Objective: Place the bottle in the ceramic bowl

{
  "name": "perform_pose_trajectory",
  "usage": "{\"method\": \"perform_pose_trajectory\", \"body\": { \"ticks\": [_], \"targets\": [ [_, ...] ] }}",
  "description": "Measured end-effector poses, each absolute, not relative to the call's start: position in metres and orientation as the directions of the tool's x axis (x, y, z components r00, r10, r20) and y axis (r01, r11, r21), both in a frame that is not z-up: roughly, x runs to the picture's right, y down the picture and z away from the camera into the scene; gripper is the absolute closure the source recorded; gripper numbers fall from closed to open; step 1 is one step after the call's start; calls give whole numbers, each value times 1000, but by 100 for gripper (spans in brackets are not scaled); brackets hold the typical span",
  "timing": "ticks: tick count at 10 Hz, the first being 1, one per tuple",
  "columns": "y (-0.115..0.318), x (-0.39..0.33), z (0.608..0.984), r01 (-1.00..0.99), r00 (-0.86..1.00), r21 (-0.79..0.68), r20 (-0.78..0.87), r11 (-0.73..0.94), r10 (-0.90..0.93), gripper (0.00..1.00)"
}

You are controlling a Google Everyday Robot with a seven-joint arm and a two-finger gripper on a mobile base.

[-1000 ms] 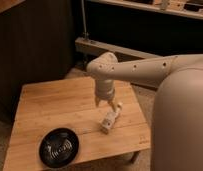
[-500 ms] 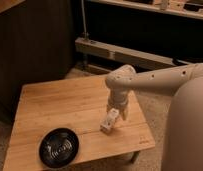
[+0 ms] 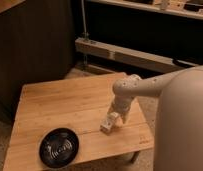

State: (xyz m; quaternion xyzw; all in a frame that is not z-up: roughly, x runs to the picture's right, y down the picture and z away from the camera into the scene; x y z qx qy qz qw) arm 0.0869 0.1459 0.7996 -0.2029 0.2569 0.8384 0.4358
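Observation:
The bottle, small and whitish, lies on its side on the wooden table, right of the middle near the front. The gripper hangs at the end of the pale arm, right above and just right of the bottle, close to it or touching it. The ceramic bowl is a shallow glossy black bowl with light rings inside. It stands at the table's front left corner, about a bowl's width left of the bottle.
The table's right edge lies close to the bottle. A dark wall panel stands behind the table on the left. A low metal rail and shelving run behind on the right. The robot's pale body fills the right side.
The arm has swung from the table's middle to the right, its elbow now over the right edge. The gripper stays by the bottle, which has hardly moved. The bowl has not moved.

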Motion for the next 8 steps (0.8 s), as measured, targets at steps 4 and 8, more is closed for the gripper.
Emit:
{"method": "perform_pose_trajectory", "body": {
  "ticks": [4, 8],
  "targets": [
    [140, 80, 821, -827, -537, 228, -593, -514, 600, 35],
    [143, 64, 839, -845, -507, 229, -631, -483, 587, 35]
  ]
}}
